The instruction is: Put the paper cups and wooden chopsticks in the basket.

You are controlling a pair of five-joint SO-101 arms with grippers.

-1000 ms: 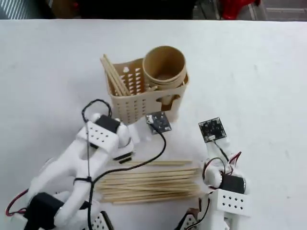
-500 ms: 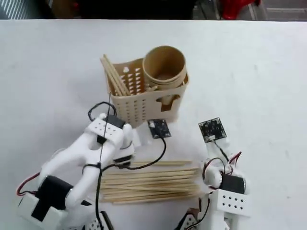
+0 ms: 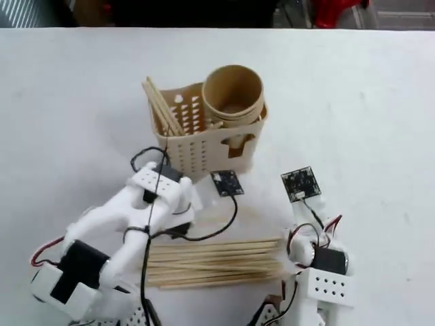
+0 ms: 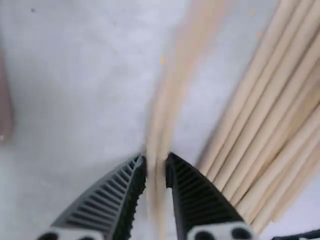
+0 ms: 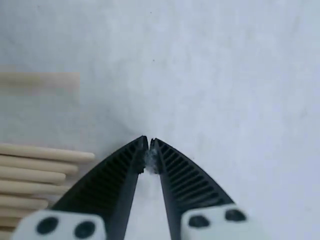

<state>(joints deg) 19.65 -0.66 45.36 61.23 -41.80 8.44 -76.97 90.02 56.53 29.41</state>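
In the high view, the paper cups [image 3: 233, 92] sit stacked in the basket [image 3: 204, 146] at the far middle of the desk [image 3: 367, 102], with a few chopsticks [image 3: 160, 109] standing in its left side. A large pile [image 3: 217, 261] lies near, between the arms, so most sticks are left to move. In the left wrist view, the left pincer [image 4: 156, 161] is narrowed onto one or two blurred sticks [image 4: 172, 95] just beside the pile. In the right wrist view, the right pincer [image 5: 149, 149] is closed on nothing, near the pile's ends.
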